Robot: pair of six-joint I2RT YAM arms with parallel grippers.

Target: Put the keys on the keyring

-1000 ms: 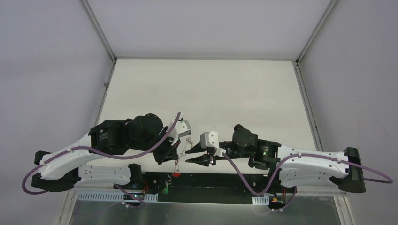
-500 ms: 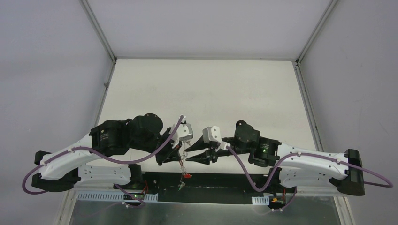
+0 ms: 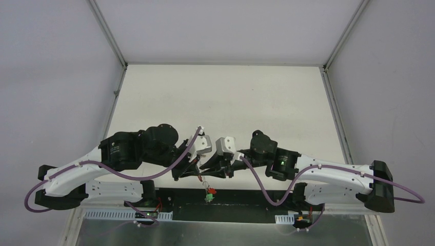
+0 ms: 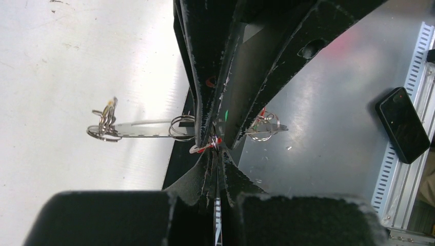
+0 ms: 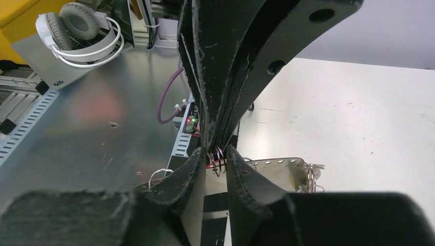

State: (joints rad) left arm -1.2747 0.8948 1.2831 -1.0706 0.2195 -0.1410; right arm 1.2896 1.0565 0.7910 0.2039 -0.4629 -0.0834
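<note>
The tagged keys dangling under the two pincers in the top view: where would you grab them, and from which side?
Probably by the green tag: the broadest part, hanging lowest and free. Come level from the right, where the right pincer stands slightly open; the left pincer is shut.

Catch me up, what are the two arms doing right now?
Both arms meet tip to tip over the near edge of the table. The left gripper is shut at a cluster of small wire rings with a red tag. The right gripper noses into the same spot, jaws slightly apart; whether it grips anything is unclear. The keys dangle just below the two.
</note>
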